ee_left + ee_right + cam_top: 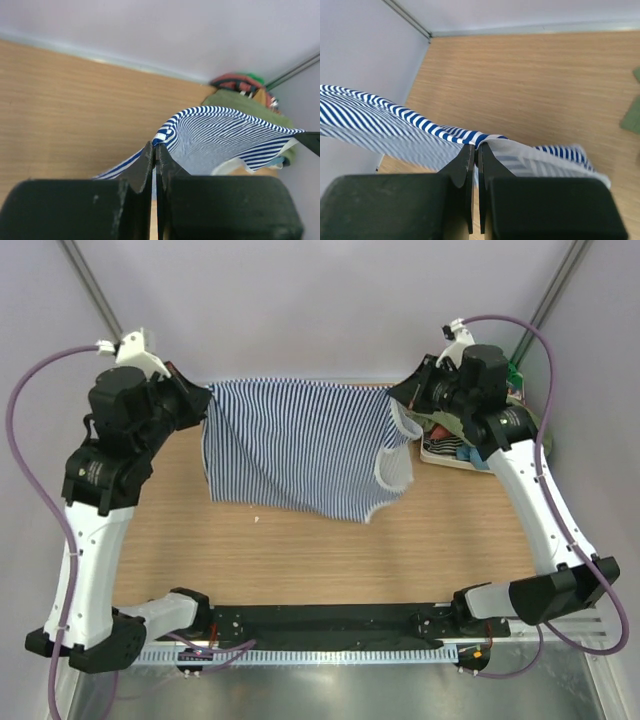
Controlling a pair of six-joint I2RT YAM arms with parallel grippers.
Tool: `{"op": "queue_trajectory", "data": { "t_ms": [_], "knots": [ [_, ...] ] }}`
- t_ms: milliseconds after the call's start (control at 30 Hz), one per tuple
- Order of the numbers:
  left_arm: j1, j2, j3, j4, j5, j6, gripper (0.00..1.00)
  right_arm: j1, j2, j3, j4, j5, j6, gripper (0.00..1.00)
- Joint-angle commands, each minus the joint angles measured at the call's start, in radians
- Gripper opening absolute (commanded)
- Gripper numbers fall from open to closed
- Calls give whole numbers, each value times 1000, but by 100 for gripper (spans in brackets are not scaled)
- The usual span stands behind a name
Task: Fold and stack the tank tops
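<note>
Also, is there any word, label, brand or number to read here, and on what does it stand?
None can be read.
The striped top shows only stripes.
The clothes pile is too small and blurred to tell.

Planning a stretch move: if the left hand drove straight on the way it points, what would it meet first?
The striped tank top it grips: the cloth runs on ahead from the left hand toward the right hand. Beyond, probably the clothes pile, though depth is unclear.
</note>
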Motion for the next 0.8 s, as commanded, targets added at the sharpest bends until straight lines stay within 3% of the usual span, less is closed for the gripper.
{"op": "queue_trajectory", "data": {
  "t_ms": [0,133,333,500,633,767],
  "knots": [
    [6,-71,114,13,-24,50,0,-1,-85,136,37,-62,1,1],
    [7,-166,40,62,25,55,0,-2,-170,96,50,-126,5,1],
    [7,-411,-212,155,140,-6,0,-1,-338,21,31,-247,39,1],
    [7,-534,-247,138,115,-9,0,-2,-467,-49,-32,-260,37,1],
    [6,-562,-270,132,116,-49,0,-2,-515,-76,-97,-252,25,1],
    [7,-508,-381,150,62,-92,0,-2,-454,-134,-131,-160,28,1]
  ]
}}
